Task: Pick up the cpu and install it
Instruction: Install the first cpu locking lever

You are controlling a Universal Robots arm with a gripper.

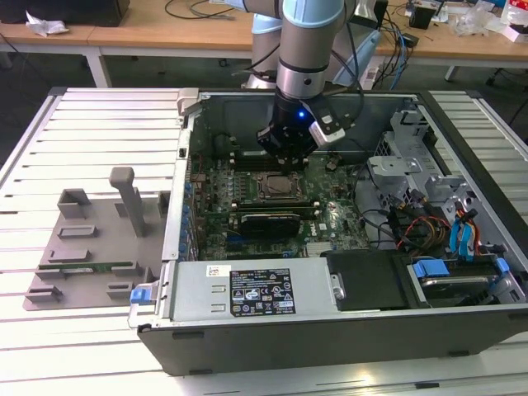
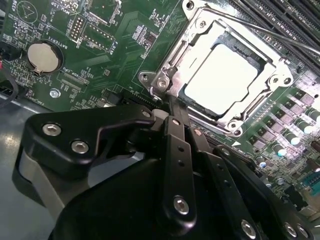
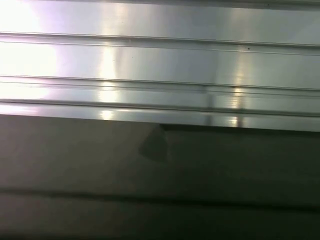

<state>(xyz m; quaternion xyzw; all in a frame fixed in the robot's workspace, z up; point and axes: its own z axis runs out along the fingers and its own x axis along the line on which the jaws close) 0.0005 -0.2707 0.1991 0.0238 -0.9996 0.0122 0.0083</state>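
The cpu (image 2: 222,80), a flat square chip with a silvery-white top, lies inside the socket's metal bracket (image 2: 165,75) on the green motherboard (image 2: 115,55). My gripper (image 2: 167,107) hangs just beside one corner of the bracket, its black fingers (image 2: 176,145) pressed together with nothing seen between them. In the exterior view the gripper (image 1: 285,155) hovers low over the socket (image 1: 276,184) in the middle of the open computer case (image 1: 206,285).
A thin latch lever (image 2: 265,27) runs along the socket's far side. Memory slots (image 2: 295,20), a coin battery (image 2: 42,55) and capacitors surround it. Drive bays and cables (image 1: 429,223) fill the case on the exterior view's right. A grey fixture tray (image 1: 91,247) lies outside on the slatted table (image 1: 99,115).
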